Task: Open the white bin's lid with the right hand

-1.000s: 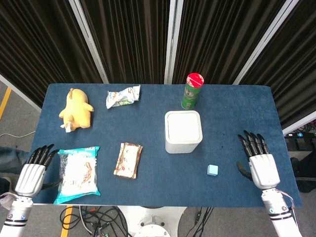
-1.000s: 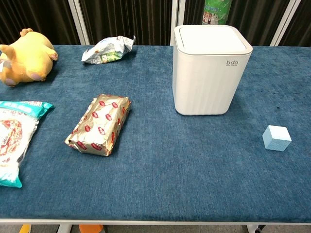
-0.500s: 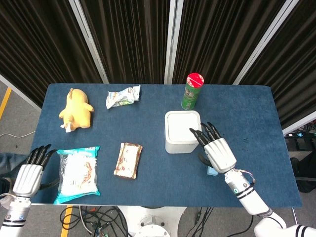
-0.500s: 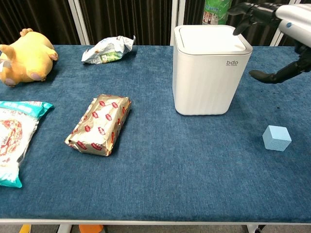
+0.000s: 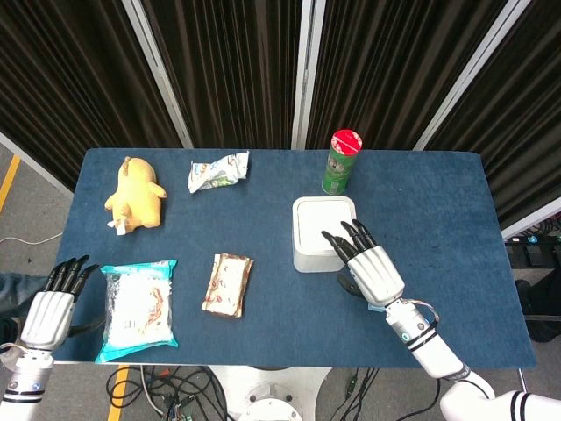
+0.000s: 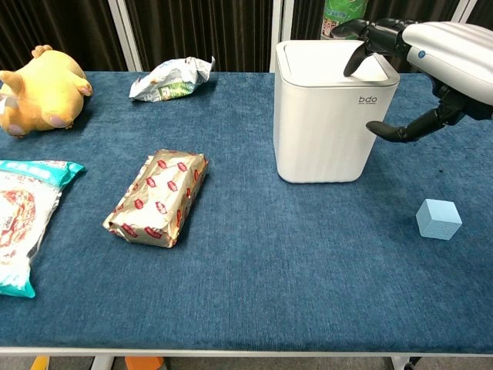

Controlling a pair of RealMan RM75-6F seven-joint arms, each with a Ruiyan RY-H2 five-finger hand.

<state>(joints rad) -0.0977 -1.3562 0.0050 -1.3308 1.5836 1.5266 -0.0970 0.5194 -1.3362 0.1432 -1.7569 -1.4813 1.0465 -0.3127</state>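
Observation:
The white bin (image 5: 323,235) (image 6: 331,116) stands in the middle of the blue table, its flat lid (image 6: 327,60) closed. My right hand (image 5: 368,266) (image 6: 431,54) hovers over the bin's right front side, fingers apart and stretched over the lid's near right corner; its thumb hangs beside the bin's right wall. It holds nothing. My left hand (image 5: 54,307) hovers over the table's near left corner, fingers apart and empty; the chest view does not show it.
A green can with a red top (image 5: 341,161) stands behind the bin. A small light-blue cube (image 6: 438,219) lies right of the bin. A foil snack pack (image 5: 228,284), a noodle bag (image 5: 138,309), a yellow plush (image 5: 134,195) and a crumpled wrapper (image 5: 218,170) lie to the left.
My right hand has swung from the table's right edge leftward to the bin, its fingers now over the lid's corner. The left hand has barely shifted.

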